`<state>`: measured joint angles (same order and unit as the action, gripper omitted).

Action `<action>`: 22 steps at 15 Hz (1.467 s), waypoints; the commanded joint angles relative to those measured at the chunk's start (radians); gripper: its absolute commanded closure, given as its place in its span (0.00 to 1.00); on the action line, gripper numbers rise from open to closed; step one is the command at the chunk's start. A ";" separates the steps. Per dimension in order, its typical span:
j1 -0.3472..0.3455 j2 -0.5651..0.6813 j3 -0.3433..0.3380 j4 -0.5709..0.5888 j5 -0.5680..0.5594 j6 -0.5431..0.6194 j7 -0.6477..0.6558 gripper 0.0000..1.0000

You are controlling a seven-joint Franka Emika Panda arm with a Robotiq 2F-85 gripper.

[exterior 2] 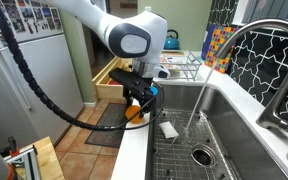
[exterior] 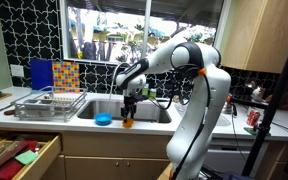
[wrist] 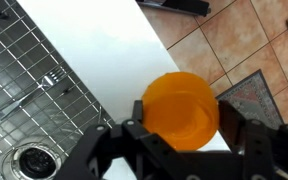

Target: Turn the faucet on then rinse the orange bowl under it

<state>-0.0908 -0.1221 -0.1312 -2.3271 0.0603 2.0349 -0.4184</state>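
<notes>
The orange bowl sits between my gripper's two black fingers, which press on its left and right rim. It is held over the front edge of the white counter, with tiled floor beyond. Both exterior views show the bowl just under the gripper, beside the sink. The faucet arches over the sink at the right, and a thin stream of water falls from its spout. The bowl is well short of the stream.
A blue bowl lies on the counter by the sink. A white sponge lies on the sink's wire grid near the drain. A dish rack stands beside the sink. An open drawer juts out below. A red can stands further along.
</notes>
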 commanded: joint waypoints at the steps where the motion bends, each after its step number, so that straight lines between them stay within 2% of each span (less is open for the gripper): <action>1: 0.005 -0.018 0.002 -0.051 -0.029 0.037 -0.051 0.51; 7: -0.001 -0.006 0.004 -0.066 -0.104 0.131 -0.038 0.51; 8: 0.000 -0.005 0.004 -0.068 -0.109 0.138 -0.037 0.22; 9: 0.000 -0.007 0.004 -0.071 -0.111 0.143 -0.032 0.06; 10: 0.001 -0.010 0.003 -0.070 -0.105 0.138 -0.039 0.03; 11: 0.001 -0.017 0.001 -0.066 -0.096 0.121 -0.045 0.05; 12: 0.000 -0.025 -0.001 -0.063 -0.089 0.111 -0.049 0.01; 17: -0.004 -0.094 -0.018 -0.038 -0.052 0.050 -0.058 0.00; 22: -0.031 -0.160 -0.014 0.083 -0.077 -0.111 0.176 0.00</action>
<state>-0.1098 -0.2421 -0.1461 -2.3013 -0.0100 2.0237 -0.3492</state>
